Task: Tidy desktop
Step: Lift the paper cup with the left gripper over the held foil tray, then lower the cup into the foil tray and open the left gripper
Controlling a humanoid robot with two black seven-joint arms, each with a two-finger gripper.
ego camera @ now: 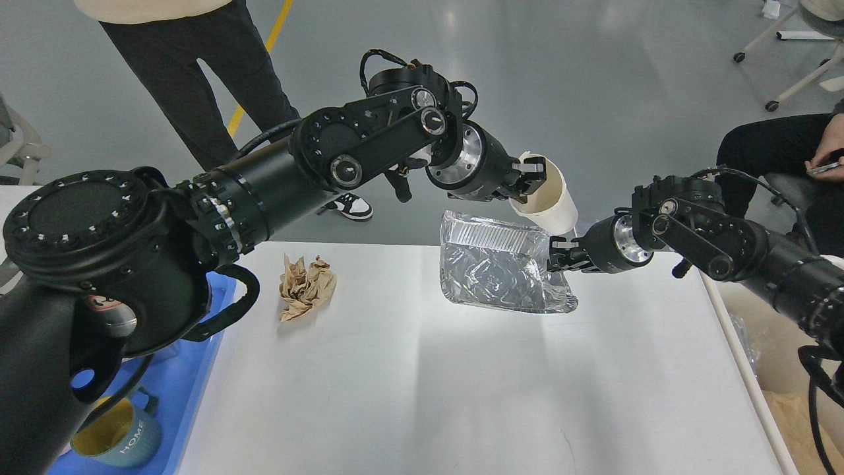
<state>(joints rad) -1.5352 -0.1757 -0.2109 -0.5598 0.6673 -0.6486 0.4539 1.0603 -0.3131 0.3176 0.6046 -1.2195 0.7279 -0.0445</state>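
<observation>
The white desktop (422,382) fills the lower middle of the head view. My left gripper (531,181) is shut on the rim of a white paper cup (552,203) and holds it in the air, tilted, above the far right of the desktop. A crinkled foil tray (494,270) stands tilted up at the far edge, just below the cup. My right gripper (558,254) is shut on the tray's right rim. A crumpled brown paper ball (306,287) lies on the desktop at the far left.
A blue plastic tray (191,396) with a teal mug (119,435) sits left of the desktop. A cream bin (784,396) with brown paper stands at the right. A person (198,66) stands behind the table; another (784,152) sits at the right.
</observation>
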